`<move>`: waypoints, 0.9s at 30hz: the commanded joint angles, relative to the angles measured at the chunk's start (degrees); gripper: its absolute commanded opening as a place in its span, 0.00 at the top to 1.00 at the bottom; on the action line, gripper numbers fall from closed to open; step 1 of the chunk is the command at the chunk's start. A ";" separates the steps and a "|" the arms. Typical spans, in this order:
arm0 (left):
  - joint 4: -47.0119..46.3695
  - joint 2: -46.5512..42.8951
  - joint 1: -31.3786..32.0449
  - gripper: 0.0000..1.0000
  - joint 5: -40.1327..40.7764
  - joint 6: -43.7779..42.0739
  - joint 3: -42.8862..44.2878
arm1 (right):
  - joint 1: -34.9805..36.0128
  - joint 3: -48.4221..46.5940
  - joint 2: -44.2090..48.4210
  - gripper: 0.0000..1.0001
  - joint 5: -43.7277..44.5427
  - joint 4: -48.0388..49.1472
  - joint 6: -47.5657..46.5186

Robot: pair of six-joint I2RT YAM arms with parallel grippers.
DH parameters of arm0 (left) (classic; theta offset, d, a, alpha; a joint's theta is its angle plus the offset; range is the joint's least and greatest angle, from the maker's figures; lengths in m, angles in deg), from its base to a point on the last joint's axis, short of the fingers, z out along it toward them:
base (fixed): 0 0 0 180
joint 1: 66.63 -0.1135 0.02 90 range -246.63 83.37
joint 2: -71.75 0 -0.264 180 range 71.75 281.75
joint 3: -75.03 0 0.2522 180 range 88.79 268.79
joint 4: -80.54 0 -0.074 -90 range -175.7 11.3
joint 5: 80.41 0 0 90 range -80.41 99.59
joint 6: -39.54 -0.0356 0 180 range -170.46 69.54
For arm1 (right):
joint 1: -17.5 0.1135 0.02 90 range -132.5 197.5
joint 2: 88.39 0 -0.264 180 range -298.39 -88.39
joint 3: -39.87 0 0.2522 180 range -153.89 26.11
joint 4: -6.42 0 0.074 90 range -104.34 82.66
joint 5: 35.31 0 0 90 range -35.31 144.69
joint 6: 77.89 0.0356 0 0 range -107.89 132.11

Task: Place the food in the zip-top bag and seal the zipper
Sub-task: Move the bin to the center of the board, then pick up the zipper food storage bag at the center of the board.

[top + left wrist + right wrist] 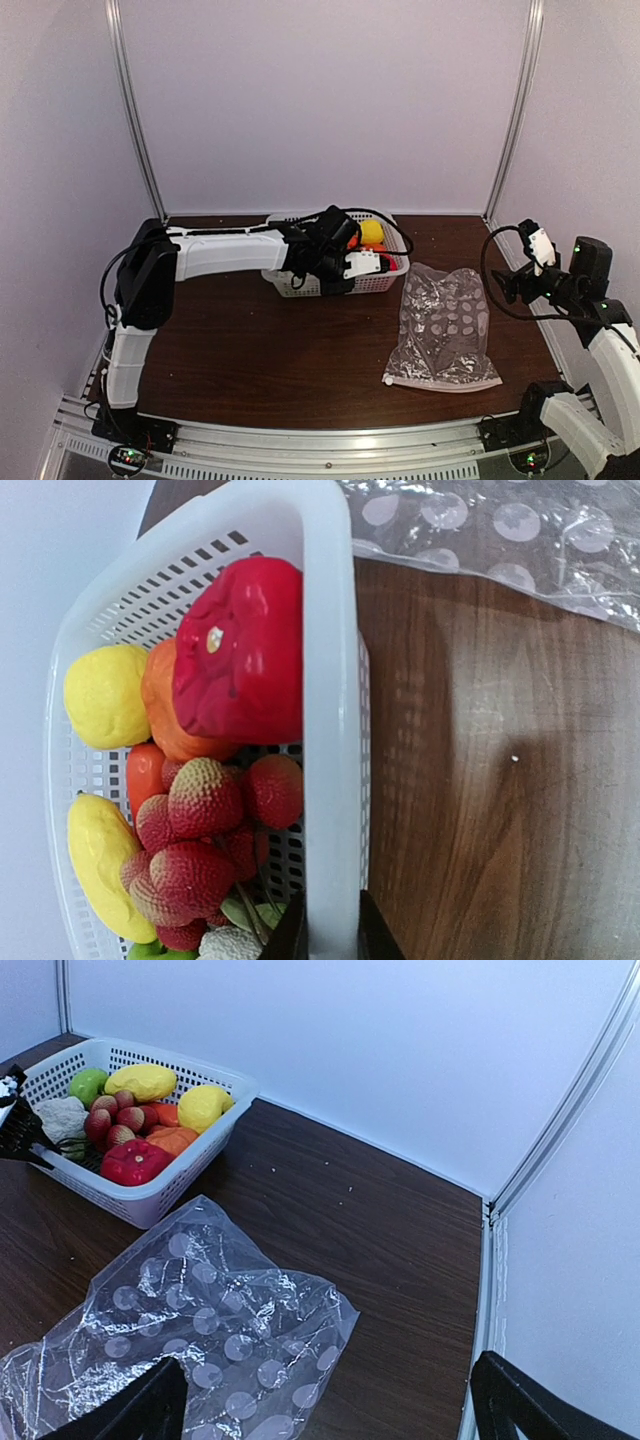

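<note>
The food lies in a white mesh basket [328, 680]: red pepper [245, 650], lemon [105, 695], orange piece [165, 705], strawberries [205, 820], a banana-like piece [100, 865], cauliflower [230, 945] and lime [87, 1085]. My left gripper [325, 935] is shut on the basket's rim, one finger inside and one outside. The clear dotted zip-top bag [445, 325] lies flat and empty on the table, right of the basket, with its zipper [440, 381] at the near end. My right gripper [330, 1410] is open and empty, above the bag's far right corner [320, 1320].
The basket [375, 283] stands at the back centre near the rear wall. Dark wood table [280, 360] spreads in front of it. The right wall and its metal post [560, 1120] stand close beside the right arm.
</note>
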 commanded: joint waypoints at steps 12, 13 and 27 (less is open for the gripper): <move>-9.24 -8.86 2.48 0.28 9.52 7.10 1.26 | -0.22 -10.39 -0.47 0.04 -0.66 -44.54 -40.47; -9.03 -10.70 3.48 0.27 9.88 9.33 0.81 | -0.22 -9.36 0.19 0.05 0.62 -46.53 -43.10; -20.74 -33.24 5.23 0.34 -5.77 43.82 -28.18 | 4.22 -3.19 -3.62 0.22 3.86 -45.28 -57.87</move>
